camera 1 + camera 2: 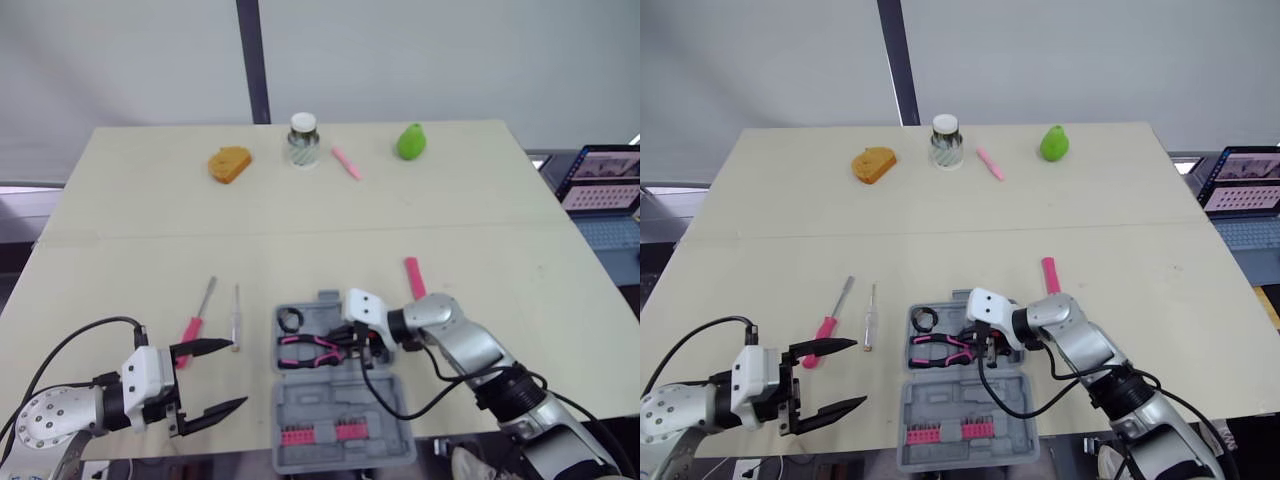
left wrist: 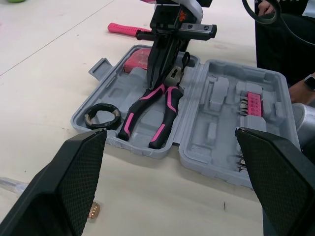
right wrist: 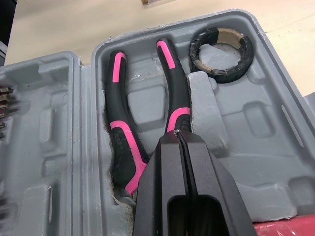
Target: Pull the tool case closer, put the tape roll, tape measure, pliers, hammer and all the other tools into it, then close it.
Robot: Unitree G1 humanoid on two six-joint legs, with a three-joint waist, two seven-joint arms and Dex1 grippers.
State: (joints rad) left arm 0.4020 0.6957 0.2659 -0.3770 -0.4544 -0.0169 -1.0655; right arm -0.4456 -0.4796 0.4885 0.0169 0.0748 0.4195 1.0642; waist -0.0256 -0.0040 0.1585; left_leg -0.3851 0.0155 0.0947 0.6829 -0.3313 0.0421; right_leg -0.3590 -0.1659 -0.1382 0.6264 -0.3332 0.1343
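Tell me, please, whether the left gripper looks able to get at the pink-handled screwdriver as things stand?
Probably yes. The left gripper is open just beside the pink-handled screwdriver, which lies flat on bare table with nothing lying on it; the thinner screwdriver lies apart.

Our head stereo looks down over the table (image 1: 450, 230); both wrist cams close in on the tool case (image 2: 221, 128).
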